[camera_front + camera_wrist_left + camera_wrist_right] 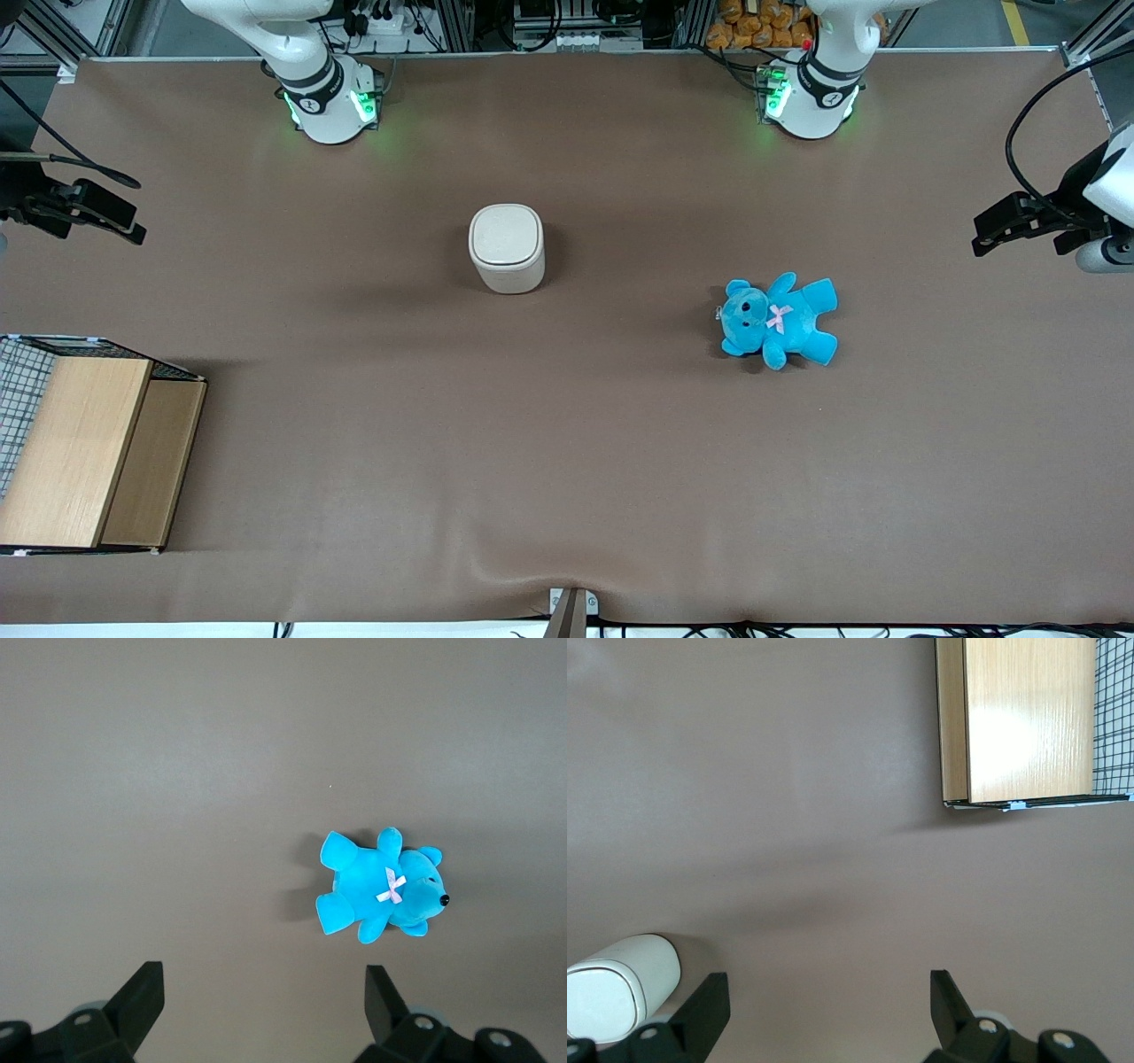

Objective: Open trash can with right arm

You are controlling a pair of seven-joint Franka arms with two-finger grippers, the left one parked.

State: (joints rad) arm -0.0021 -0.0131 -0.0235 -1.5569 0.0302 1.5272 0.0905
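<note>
The trash can (506, 248) is a small cream-white bin standing upright on the brown table, its flat lid shut. It also shows in the right wrist view (620, 997), beside one fingertip and well below it. My right gripper (120, 220) hangs above the working arm's end of the table, well apart from the trash can. In the right wrist view the gripper (828, 992) is open and empty, with only bare table between its fingers.
A wood-panelled wire-mesh box (80, 452) stands at the working arm's end, nearer the front camera; it also shows in the right wrist view (1014, 722). A blue teddy (778, 321) lies toward the parked arm's end and shows in the left wrist view (381, 890).
</note>
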